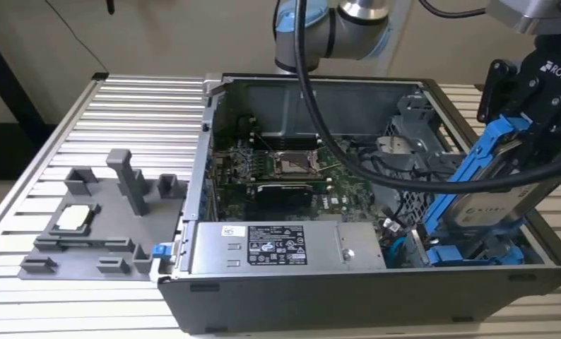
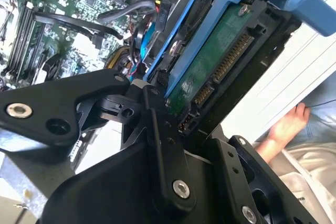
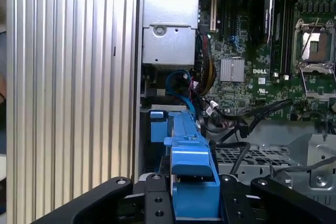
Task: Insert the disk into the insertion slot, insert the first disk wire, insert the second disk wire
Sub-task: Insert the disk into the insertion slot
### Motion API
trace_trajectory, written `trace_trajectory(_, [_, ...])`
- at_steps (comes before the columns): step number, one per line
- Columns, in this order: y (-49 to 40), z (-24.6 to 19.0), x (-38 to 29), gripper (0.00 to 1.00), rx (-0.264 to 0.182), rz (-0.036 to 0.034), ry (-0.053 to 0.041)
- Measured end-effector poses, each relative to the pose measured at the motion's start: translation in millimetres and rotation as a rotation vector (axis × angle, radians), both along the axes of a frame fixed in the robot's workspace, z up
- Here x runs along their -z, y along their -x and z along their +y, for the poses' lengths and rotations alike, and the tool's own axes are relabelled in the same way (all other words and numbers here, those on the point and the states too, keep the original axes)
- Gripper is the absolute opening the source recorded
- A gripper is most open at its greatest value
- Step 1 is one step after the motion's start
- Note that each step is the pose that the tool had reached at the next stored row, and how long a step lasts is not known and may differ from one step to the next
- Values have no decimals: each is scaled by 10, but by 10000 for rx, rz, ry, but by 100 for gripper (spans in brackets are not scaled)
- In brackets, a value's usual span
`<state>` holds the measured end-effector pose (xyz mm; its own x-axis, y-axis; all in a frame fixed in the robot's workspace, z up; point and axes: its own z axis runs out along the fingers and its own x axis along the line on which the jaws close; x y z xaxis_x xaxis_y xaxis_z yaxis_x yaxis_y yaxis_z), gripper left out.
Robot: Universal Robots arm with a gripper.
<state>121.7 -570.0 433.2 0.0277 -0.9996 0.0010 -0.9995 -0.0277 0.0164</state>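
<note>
My gripper (image 1: 523, 134) is shut on the disk (image 1: 489, 206), a silver-grey drive in a bright blue carrier. The disk hangs steeply tilted over the open computer case at the exterior view's right. Its lower end dips down beside the perforated grey drive cage, where the insertion slot (image 1: 408, 192) lies. In the second wrist view the disk's green underside and connectors (image 2: 216, 65) show just past my black fingers (image 2: 157, 129). In the first wrist view the blue carrier (image 3: 190, 177) runs out from my gripper (image 3: 191, 205) next to the cage wall (image 3: 252, 156). A blue wire (image 3: 180, 83) loops near the cage.
A second blue carrier (image 1: 478, 256) lies low in the case under the disk. The silver power-supply box (image 1: 271, 247) fills the case front, and the motherboard (image 1: 280, 166) lies behind it. A thick black cable (image 1: 356, 164) crosses the case. A grey fixture (image 1: 102, 212) sits on the ribbed table. A person's hand (image 2: 286, 127) shows outside the case.
</note>
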Motion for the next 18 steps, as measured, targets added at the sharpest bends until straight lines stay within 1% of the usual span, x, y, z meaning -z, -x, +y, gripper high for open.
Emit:
trace_trajectory(13, [-21, 0, 171, 33, -19, 7, 1])
trace_trajectory(18, [-42, 0, 211, 33, -20, 7, 2])
